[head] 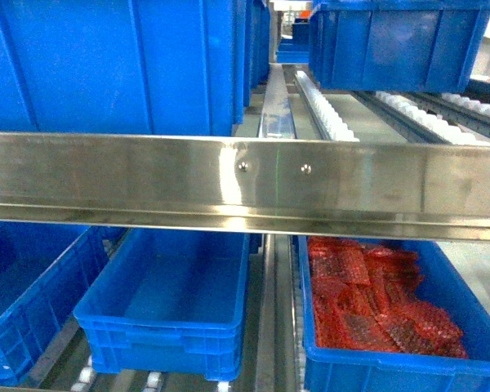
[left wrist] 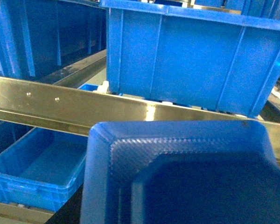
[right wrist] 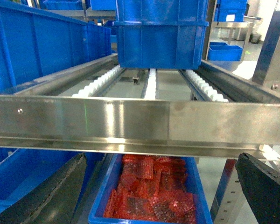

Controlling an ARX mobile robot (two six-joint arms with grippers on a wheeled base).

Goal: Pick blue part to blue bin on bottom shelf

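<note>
The blue part, dark blue with a rounded rim and a textured face, fills the lower half of the left wrist view. It hangs in the air in front of the shelf rail, held in my left gripper, whose fingers it hides. An empty blue bin stands on the bottom shelf, and the same blue bin lies below and left of the part. My right gripper is open, its dark fingers wide apart with nothing between them. Only the tip of my right gripper shows in the head view, at the lower right edge.
A steel shelf rail runs across at mid-height. Below it on the right is a blue bin of red mesh packets. Another blue bin sits at far left. Large blue crates stand on the roller shelf above.
</note>
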